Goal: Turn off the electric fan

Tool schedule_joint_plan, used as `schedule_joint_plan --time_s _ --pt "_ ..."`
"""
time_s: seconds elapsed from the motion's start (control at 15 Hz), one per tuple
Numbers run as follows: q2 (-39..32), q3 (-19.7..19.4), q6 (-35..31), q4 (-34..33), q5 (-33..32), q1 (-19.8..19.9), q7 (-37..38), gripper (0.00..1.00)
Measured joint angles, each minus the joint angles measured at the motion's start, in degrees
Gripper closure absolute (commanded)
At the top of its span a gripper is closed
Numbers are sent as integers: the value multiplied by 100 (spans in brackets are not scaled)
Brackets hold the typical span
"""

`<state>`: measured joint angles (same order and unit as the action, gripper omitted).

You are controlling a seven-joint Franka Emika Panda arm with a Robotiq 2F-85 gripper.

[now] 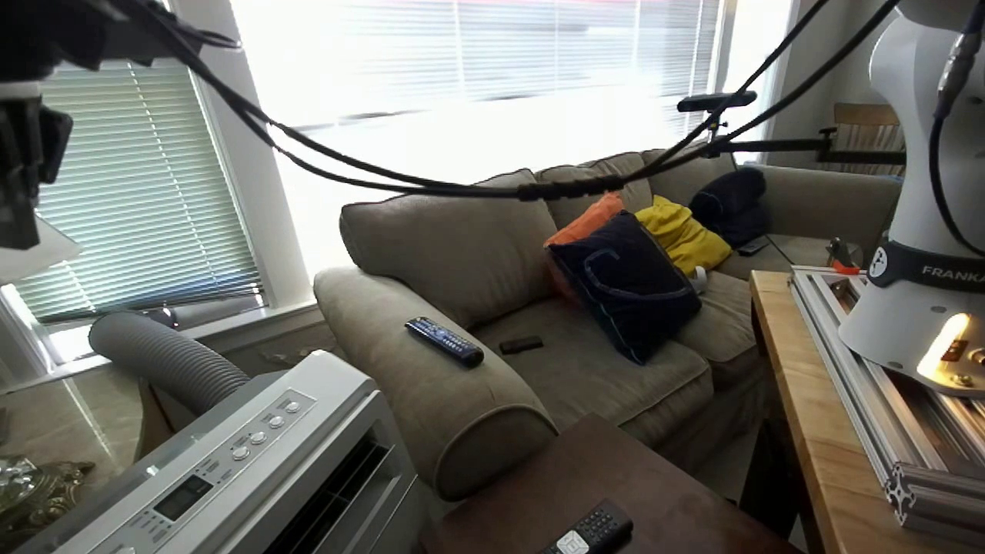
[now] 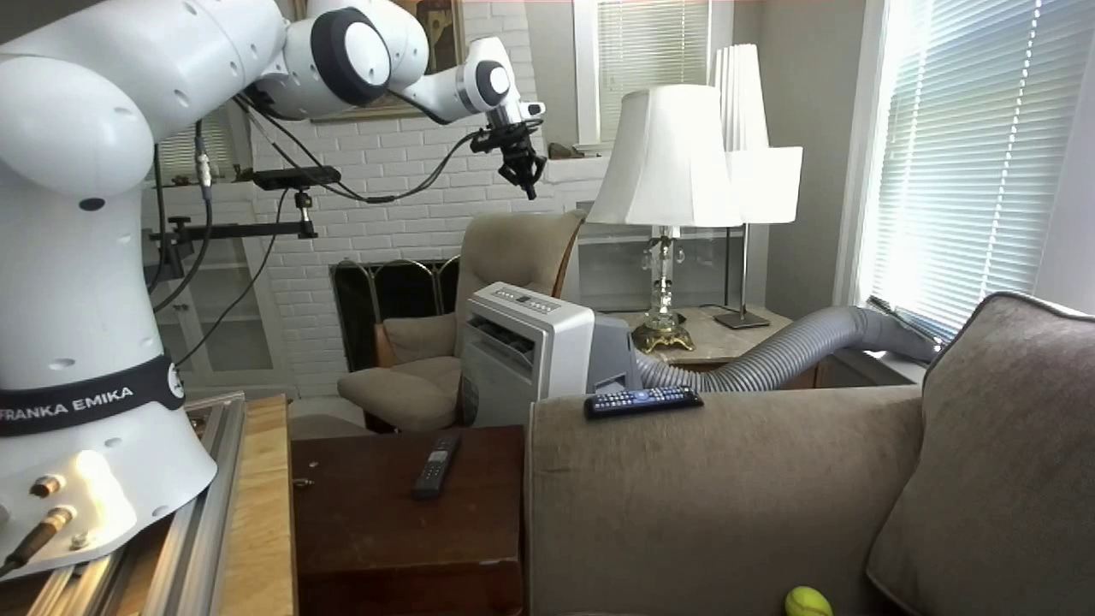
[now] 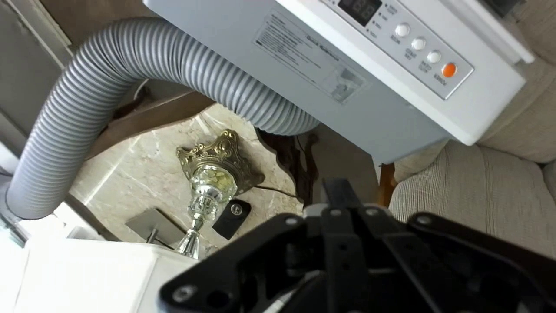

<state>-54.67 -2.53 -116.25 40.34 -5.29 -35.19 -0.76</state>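
- The hand, fingers pressed together on nothing, hangs well above the portable air conditioner, near the sofa arm.
- Wrist view: one orange power button, up and right of the fingertips, three white buttons alongside!
- One air conditioner, one exhaust hose, at least two remote controls.

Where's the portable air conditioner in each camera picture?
In an exterior view, the portable air conditioner sits lower left, cut off by the bottom edge.
In an exterior view, the portable air conditioner stands near the centre, partly behind the sofa arm.
In the wrist view, the portable air conditioner crosses the upper right, cut off by the top edge.
Shared landmark: its ribbed grey hose, in all three.
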Motion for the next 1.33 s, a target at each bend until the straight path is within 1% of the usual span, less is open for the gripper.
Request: schedule_joint_plan --time_s 0.2,0.27,0.33,0.47,0.6,0.73,0.93,1.0,1.07,1.33 --pt "312 6 583 22 6 150 -338 100" --pt "413 6 726 56 6 195 -391 74" --pt "524 5 838 125 6 238 -419 73" --pt "774 -6 1002 328 6 318 -424 60" --pt "1118 -46 1111 677 6 385 -408 45" --pt "1519 -128 1178 1115 4 406 -319 32" --pt "2158 -248 1310 1824 1 404 -103 10" --pt "2377 -273 1335 2067 2 405 -42 4" --pt "2582 -296 1340 2308 2 408 15 0" --pt "3413 -356 1324 3294 44 440 164 0"
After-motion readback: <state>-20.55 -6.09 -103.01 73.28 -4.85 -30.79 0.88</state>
